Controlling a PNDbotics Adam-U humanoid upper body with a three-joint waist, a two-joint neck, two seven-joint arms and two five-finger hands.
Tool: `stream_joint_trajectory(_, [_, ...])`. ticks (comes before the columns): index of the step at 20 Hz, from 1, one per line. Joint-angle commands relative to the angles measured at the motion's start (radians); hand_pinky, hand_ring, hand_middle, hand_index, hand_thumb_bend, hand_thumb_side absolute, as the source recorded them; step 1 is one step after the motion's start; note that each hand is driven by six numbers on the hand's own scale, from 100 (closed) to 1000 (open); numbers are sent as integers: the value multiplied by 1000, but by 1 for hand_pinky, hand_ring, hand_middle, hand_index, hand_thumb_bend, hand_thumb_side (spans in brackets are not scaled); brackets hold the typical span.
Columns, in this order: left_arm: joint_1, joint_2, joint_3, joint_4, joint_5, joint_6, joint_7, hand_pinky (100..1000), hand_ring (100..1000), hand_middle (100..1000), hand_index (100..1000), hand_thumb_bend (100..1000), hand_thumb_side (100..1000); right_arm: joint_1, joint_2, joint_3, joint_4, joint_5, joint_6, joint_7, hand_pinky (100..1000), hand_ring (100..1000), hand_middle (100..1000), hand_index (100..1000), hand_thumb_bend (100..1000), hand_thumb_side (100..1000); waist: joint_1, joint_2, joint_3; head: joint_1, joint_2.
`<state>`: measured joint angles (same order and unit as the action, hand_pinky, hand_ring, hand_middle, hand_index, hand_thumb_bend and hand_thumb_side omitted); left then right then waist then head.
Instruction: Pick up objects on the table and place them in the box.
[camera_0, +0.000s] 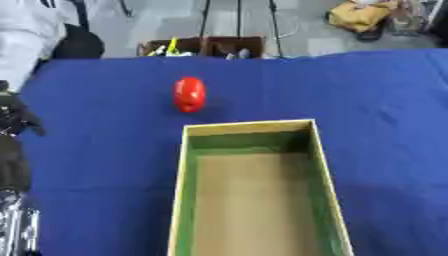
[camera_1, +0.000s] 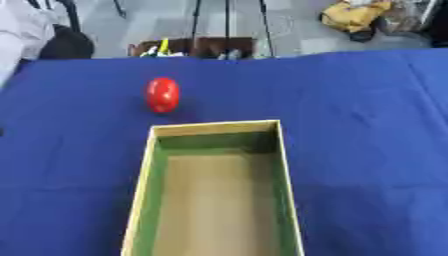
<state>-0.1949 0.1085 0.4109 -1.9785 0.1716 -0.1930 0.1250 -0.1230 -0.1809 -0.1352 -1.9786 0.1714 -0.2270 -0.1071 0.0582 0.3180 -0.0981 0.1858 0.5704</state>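
Left eye view shows our left hand (camera_0: 16, 120) at the edge, fingers unclear, so we cannot tell its state. The red object (camera_0: 189, 94) lies well to its right, just beyond the empty box (camera_0: 185, 165). Being rounded, it may roll if nudged.

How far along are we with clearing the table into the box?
Nothing looks done: the box shows only its bare floor. Nothing is in hand; the left hand sits at the table's left edge, apart from the red object, which lies on the blue cloth beyond the box. That object is left to place.
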Motion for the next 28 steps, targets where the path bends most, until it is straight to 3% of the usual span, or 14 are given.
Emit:
stream_joint_trajectory(1, [11, 76, -1, -22, -31, -30, -22, 235, 362, 410, 664, 100, 964, -3, -11, 0, -21, 6, -7, 2, 337, 444, 444, 652, 154, 863, -4, -13, -2, -4, 2])
stream_joint_trajectory(5, [36, 197, -1, -22, -64, -94, -30, 226, 359, 400, 683, 100, 954, -3, -13, 1, -21, 6, -7, 3, 336, 443, 443, 651, 157, 862, 0, -13, -4, -10, 8])
stream_joint_trajectory(11, [23, 343, -6, 32, -166, -127, -48, 215, 358, 403, 702, 100, 945, 2, -12, 6, -21, 11, -10, 5, 335, 442, 442, 651, 166, 866, -2, -12, -12, -16, -8])
stream_joint_trajectory(19, [-77, 501, -46, 175, -228, -218, -19, 231, 380, 436, 712, 100, 915, 8, -19, 23, -21, 13, -29, 19, 335, 441, 441, 651, 171, 871, 0, -12, -17, -15, -24])
stream_joint_trajectory(25, [-170, 656, -74, 384, -335, -289, -4, 244, 402, 463, 737, 100, 910, 12, -13, 28, -21, 27, -28, 26, 333, 441, 441, 650, 180, 872, 2, -8, -27, -19, -24])
stream_joint_trajectory(28, [-228, 705, -104, 539, -383, -308, -54, 176, 385, 463, 741, 100, 905, 13, -15, 32, -21, 31, -29, 29, 333, 440, 440, 650, 177, 870, 7, -10, -35, -15, -24])
